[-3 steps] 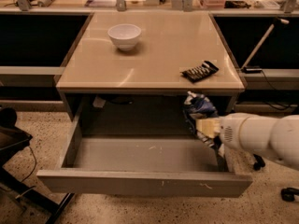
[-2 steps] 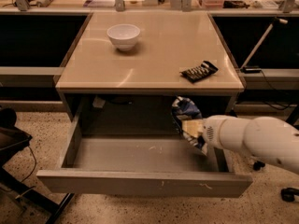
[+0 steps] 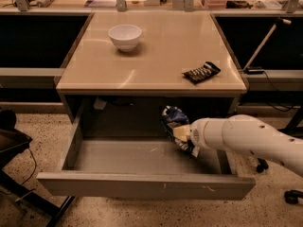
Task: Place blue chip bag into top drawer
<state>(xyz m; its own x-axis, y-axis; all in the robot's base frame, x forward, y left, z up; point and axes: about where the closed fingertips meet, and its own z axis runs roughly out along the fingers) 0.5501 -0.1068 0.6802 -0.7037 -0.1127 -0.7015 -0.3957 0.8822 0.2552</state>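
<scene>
The blue chip bag [image 3: 173, 122] is a crumpled dark blue foil bag with white patches, held in the air over the right half of the open top drawer [image 3: 142, 186]. My gripper [image 3: 182, 135] at the end of the white arm is shut on the bag, reaching in from the right, just below the table edge. The drawer is pulled out wide, and its grey floor [image 3: 137, 156] is bare.
A white bowl [image 3: 125, 36] stands at the back left of the tan table [image 3: 156, 56]. A small flat black packet [image 3: 201, 72] lies near the table's right front. A dark chair part [image 3: 12, 141] is at left, a chair caster [image 3: 292, 195] at lower right.
My arm has carried the chip bag leftward, from the drawer's right edge to a spot over its right-middle part. The bag stays in the gripper.
</scene>
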